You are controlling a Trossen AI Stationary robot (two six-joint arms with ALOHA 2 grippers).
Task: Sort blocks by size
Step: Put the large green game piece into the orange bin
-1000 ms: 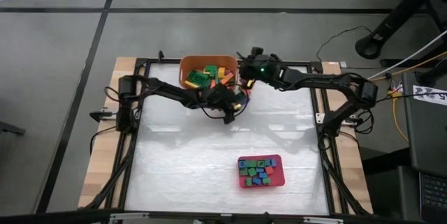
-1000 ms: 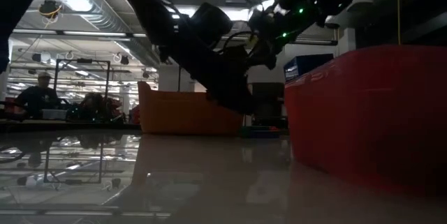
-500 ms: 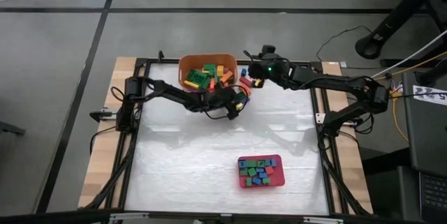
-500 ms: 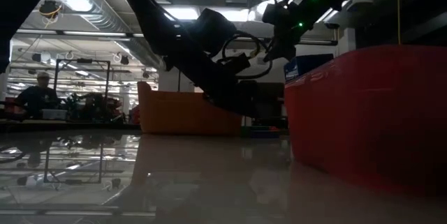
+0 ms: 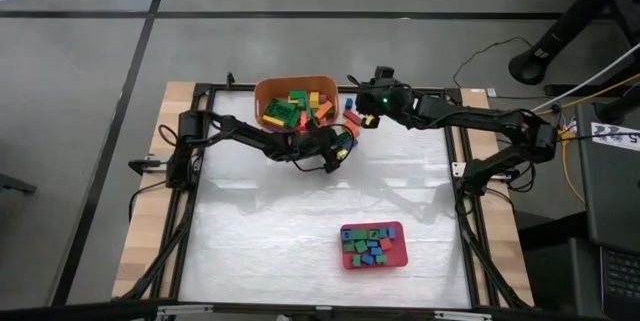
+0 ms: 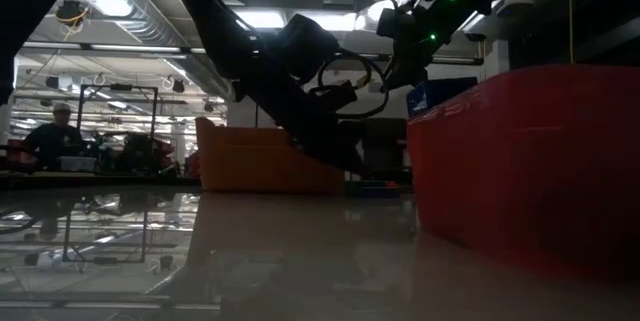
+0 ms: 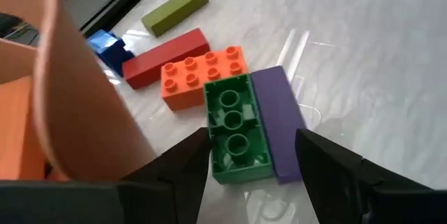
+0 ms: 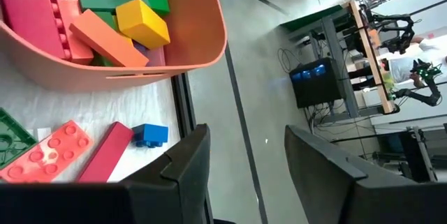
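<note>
Several blocks lie on the table beside the orange tub (image 5: 292, 104), resting flat. They are an upturned green brick (image 7: 235, 130), a purple brick (image 7: 277, 123) against it, an orange one (image 7: 201, 77), a red one (image 7: 166, 59), an olive one (image 7: 174, 9) and a small blue one (image 7: 105, 42). My left gripper (image 7: 255, 172) is open and low, with its fingers on either side of the green and purple pair; I cannot tell whether they touch it. My right gripper (image 8: 244, 182) hangs open and empty to the right of the tub, above the table's far edge. The tub holds more blocks (image 8: 119, 15).
A pink-red tray (image 5: 398, 257) with small blocks stands at the near right, and its wall (image 6: 520, 161) fills the right of the low view. The black frame rail (image 5: 400, 91) runs along the far edge. The white table between tub and tray is bare. A person (image 6: 55, 133) sits far off in the room.
My left gripper has swung its fingertips toward the far right, onto the bricks beside the tub, and dipped slightly. My right gripper has drawn back toward the far right and risen a little, then held still. No block has moved.
</note>
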